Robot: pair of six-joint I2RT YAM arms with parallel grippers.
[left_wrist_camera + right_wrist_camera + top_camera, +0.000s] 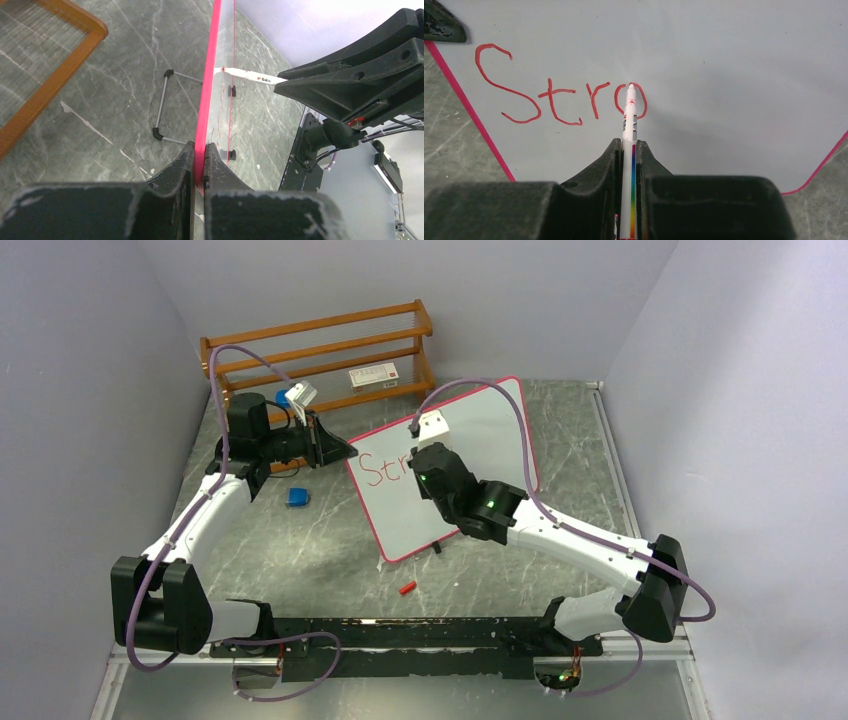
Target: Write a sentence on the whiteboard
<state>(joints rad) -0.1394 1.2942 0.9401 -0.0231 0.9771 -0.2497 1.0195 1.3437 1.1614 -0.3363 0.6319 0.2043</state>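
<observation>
Clamping a white marker point(629, 117), right hand point(628, 144) is closed tight on the barrel. The tip touches the whiteboard point(734, 70) at the top of the "o". Red lettering point(556, 102) on the board reads "Stro", one line, upper left of the writing face; the rest of the face is blank.

Left hand point(199, 148) is pinched together on the board's pink rim, at the left edge near the upper-left corner. Seen edge-on from the left wrist, the board stands up off the worktop point(300, 550) on a thin wire stand point(165, 107) with black feet.

In the top view the board sits mid-worktop, turned at an angle, and the right arm reaches over its lower half.

Wooden rack point(320, 340) stands at the back left against the wall, with a small white box point(374, 377) on its lower shelf. A small blue block point(297, 497), maybe an eraser (too small to tell), lies left of the board. A red cap point(407, 588) lies on the worktop near the board's front corner.
</observation>
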